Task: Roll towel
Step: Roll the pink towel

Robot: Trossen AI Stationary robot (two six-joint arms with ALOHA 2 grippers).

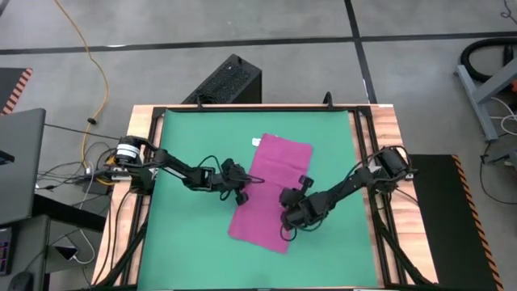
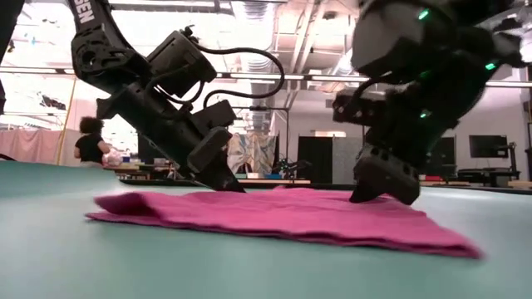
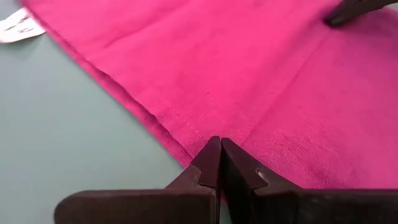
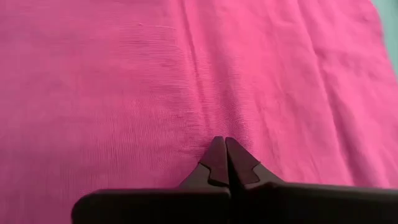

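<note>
Towel (image 1: pixel 271 187) lies flat and unrolled near the middle of the green mat (image 1: pixel 186 234) that covers the bench, a long magenta rectangle set at a slant, with its small white tag (image 1: pixel 257 141) at the far corner resting on the mat. Both arms reach in over it from opposite sides. The left claw (image 1: pixel 245 187) comes down on the towel's left long edge, its 2 fingers pressed together with nothing between them, tips touching the cloth just inside the border where pink meets green. The right claw (image 1: pixel 289 217) sits on the towel's right side toward the near end, its 2 fingers likewise closed on nothing, tips resting on the fabric. In the low view the cloth shows as a thin folded layer with a slightly raised left edge, each claw angled down onto it. Beyond the bench, a person (image 2: pixel 88 143) stands far back in the room.
</note>
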